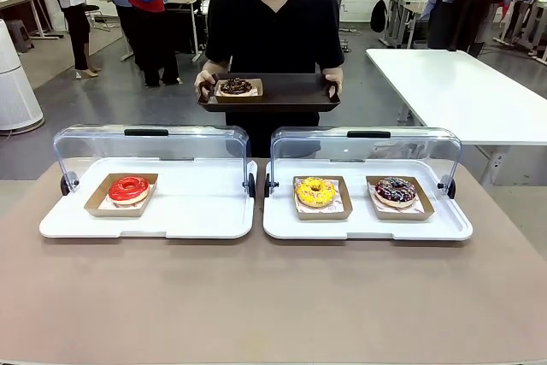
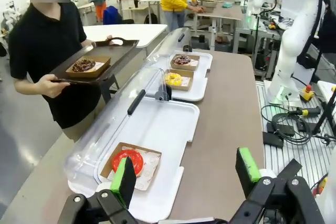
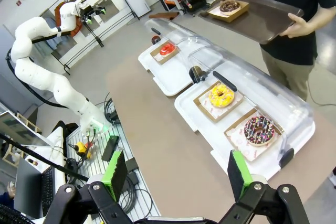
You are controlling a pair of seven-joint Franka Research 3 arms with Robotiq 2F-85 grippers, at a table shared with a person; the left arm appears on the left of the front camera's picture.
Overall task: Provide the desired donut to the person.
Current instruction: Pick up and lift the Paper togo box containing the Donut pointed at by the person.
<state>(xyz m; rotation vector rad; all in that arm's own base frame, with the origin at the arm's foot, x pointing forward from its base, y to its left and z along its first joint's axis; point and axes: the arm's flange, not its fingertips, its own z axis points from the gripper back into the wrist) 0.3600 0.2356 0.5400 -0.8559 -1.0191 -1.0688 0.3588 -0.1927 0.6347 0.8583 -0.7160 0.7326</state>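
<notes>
Both of the person's (image 1: 273, 23) hands grip the brown serving tray (image 1: 295, 93) at top centre of the front view, so nothing points out which donut is wanted. A wrong pick is the main risk. That tray already carries a chocolate donut (image 1: 236, 86). On the desk (image 1: 273, 297) wait the red-glazed donut (image 1: 128, 188) at centre left, the yellow donut (image 1: 315, 191) just right of centre, and the dark sprinkled donut (image 1: 395, 190) beside it.

The left gripper (image 2: 186, 171) and right gripper (image 3: 176, 170) both stand wide and hold nothing. Pinching a donut itself could smear the glaze, so its cardboard boat looks the safer grip. The raised clear lids (image 1: 154, 147) stand between the donuts and the person, and a low handover could strike them or tip the tray.
</notes>
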